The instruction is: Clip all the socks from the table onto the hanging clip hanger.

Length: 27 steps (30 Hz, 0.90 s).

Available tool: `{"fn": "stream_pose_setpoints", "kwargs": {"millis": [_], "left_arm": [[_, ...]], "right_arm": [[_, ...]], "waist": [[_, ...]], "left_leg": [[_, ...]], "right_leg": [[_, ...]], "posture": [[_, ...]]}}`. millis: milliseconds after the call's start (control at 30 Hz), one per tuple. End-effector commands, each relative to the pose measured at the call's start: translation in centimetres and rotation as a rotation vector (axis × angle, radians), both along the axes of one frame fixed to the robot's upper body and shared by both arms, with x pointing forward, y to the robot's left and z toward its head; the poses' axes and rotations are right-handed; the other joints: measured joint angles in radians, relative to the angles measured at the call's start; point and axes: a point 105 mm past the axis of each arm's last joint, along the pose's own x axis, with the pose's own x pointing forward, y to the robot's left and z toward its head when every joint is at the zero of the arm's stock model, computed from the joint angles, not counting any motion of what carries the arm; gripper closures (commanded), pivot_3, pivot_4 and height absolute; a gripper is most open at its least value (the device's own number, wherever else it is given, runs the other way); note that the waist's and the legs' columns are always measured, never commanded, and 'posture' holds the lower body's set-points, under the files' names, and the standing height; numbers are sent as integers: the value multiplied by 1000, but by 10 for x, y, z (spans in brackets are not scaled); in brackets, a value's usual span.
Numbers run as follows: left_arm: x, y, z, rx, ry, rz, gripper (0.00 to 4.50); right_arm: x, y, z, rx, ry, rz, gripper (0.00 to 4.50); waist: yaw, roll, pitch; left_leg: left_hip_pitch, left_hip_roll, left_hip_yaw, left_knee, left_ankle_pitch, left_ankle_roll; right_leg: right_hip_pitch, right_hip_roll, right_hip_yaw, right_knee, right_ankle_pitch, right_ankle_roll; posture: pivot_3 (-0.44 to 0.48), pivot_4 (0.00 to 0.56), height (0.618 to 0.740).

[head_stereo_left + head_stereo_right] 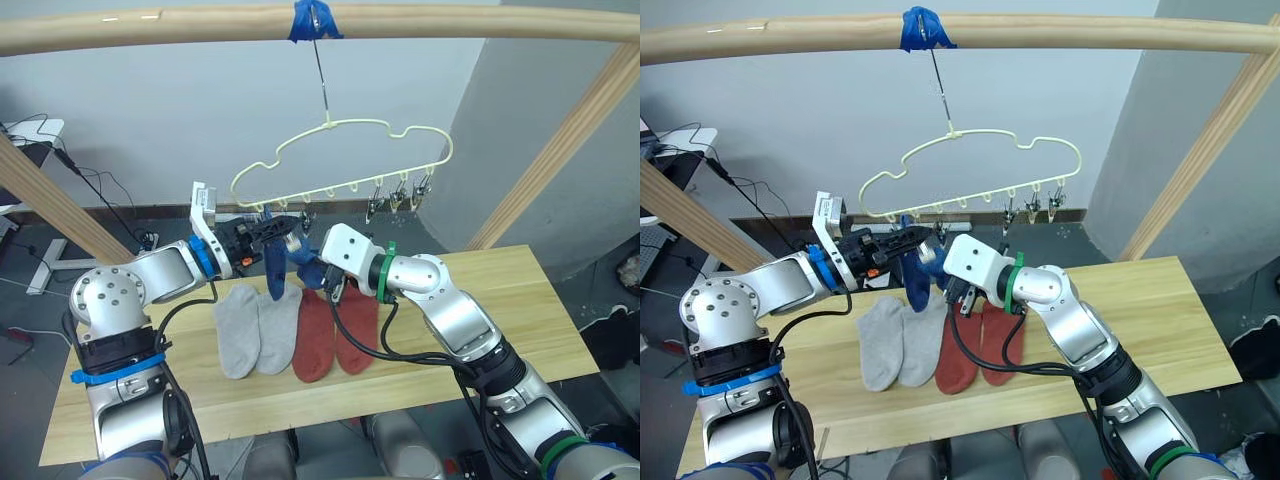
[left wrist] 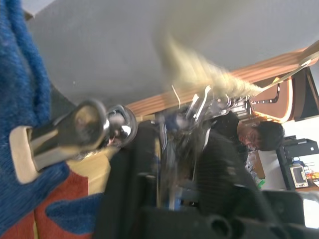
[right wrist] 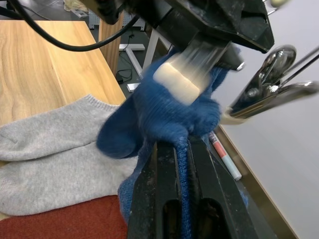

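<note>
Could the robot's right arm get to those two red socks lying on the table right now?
Probably yes, but not freely: the right gripper is shut on a blue sock, so it is occupied. The red socks lie uncovered on the table just below it.

A: Where are the socks?
B: Two grey socks (image 1: 250, 328) and two red socks (image 1: 328, 332) lie flat, side by side, on the table (image 1: 520, 310). A blue sock (image 1: 275, 272) dangles above them, pinched by the right gripper

A: And the hanger?
B: The yellow hanger (image 1: 340, 160) hangs above the table, its clips (image 1: 400, 197) in a row along the bottom
</note>
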Motion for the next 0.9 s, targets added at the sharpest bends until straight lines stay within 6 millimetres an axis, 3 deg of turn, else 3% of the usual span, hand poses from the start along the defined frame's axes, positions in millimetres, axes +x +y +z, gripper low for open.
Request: {"fn": "stream_pose_setpoints", "kwargs": {"millis": [33,133,233,333,567,700,800,900], "left_arm": [[-3,4,14,22,-70,-3,1795],[-4,11,15,51,-79,16,842],[-25,9,12,213,-156,-45,0],[-37,4,6,274,-205,-86,0],[-24,4,-10,379,-327,74,0],[-39,-24,-27,480,-498,42,0],[-38,-36,-29,505,-605,98,0],[-33,-42,-29,532,-685,133,0]], "right_arm": [[-1,0,9,49,-4,-1,4500],[0,0,9,73,22,-11,4500],[0,-4,4,136,119,-24,3695],[-1,-8,-4,146,171,-33,2647],[-4,-33,-25,125,220,-82,50],[-22,-88,-23,194,283,-190,17],[-41,-110,0,308,315,-189,17],[-49,-118,10,320,298,-202,17]], "waist": [[-1,-1,3],[-1,-1,6],[-2,-3,8],[5,-1,10],[41,-2,11],[56,-1,12],[74,-1,13],[71,-1,13]], "left_leg": [[0,0,0,0,0,0],[0,0,0,0,0,0],[0,0,0,-1,0,0],[0,0,0,-3,-1,-2],[-1,0,1,-2,-1,-2],[-2,0,2,-2,-1,-2],[-4,-1,2,-1,-3,-2],[-5,0,1,0,-3,-2]], "right_leg": [[0,0,0,0,0,0],[0,0,0,0,0,0],[-1,0,0,0,0,0],[-1,0,0,0,-1,-1],[-2,-1,0,-1,-1,-2],[-2,-1,1,-1,-3,-3],[-3,-3,0,-2,-6,-3],[-5,-1,0,0,-5,-2]], "posture": [[-133,241,740],[-132,241,740],[-124,241,740],[-120,241,740],[-113,239,740],[-114,240,740],[-127,239,740],[-138,237,740]]}}
